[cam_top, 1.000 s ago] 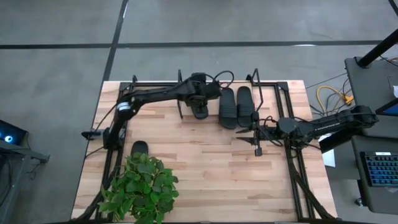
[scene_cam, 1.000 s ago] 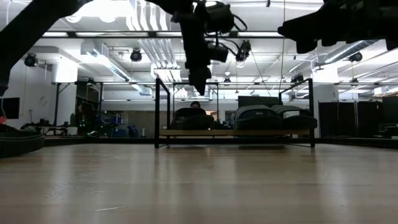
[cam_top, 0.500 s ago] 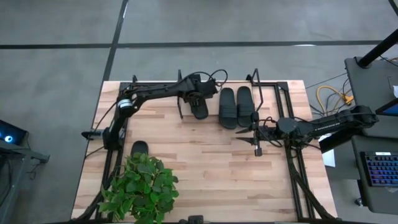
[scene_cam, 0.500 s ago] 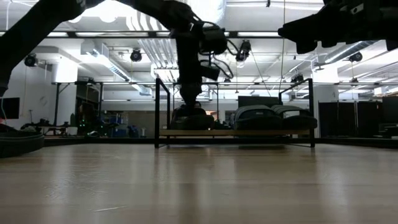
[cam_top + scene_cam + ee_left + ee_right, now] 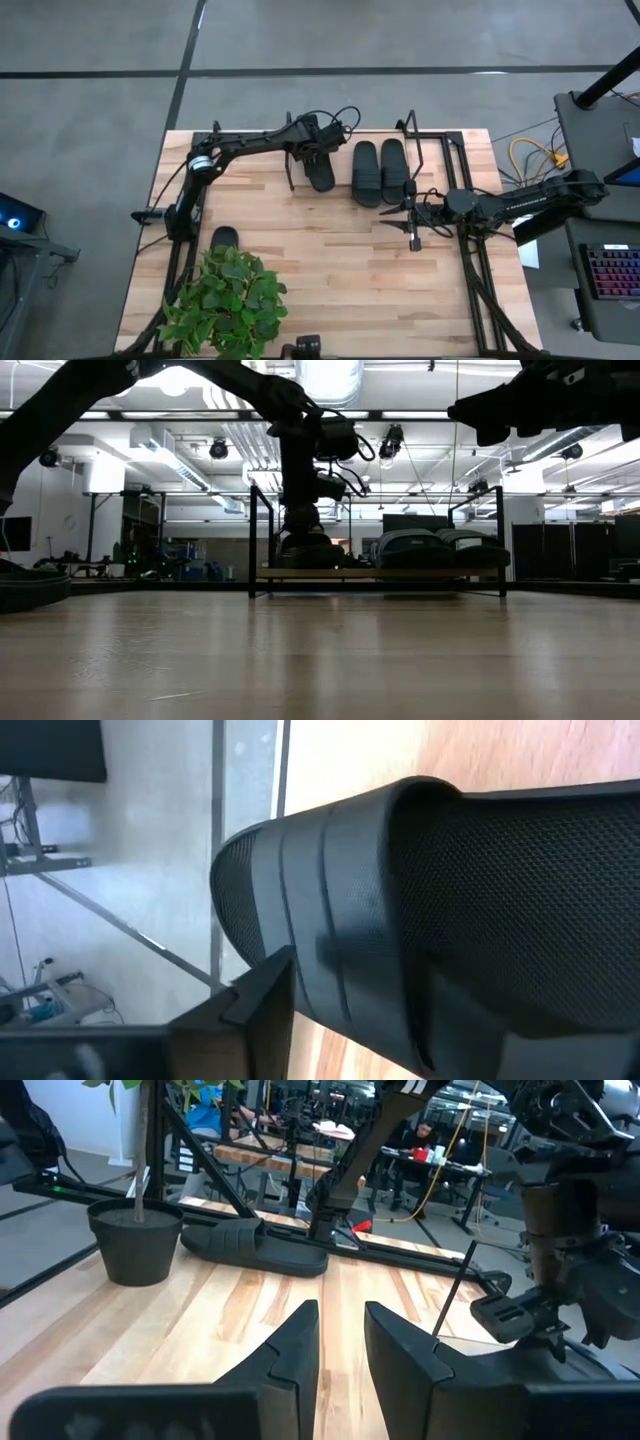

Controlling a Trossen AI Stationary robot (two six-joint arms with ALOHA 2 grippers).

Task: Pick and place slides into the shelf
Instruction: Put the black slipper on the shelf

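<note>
Three slides (image 5: 379, 170) sit on the shelf (image 5: 410, 128) at the table's far edge; left gripper (image 5: 318, 158) is closing on the third (image 5: 320, 176); fourth slide (image 5: 224, 238) lies beside the plant (image 5: 228, 300), unplaced; right gripper (image 5: 412, 214) idle, slightly parted, empty.

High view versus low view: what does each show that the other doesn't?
Only the high view shows the green leafy potted plant and the fourth black open-toe slide sandal lying beside it on the pale wood table. Only the low view shows the room's ceiling lights beyond. Both show the left gripper at the black rod shelf, on the third slide, beside two slides already placed.
</note>
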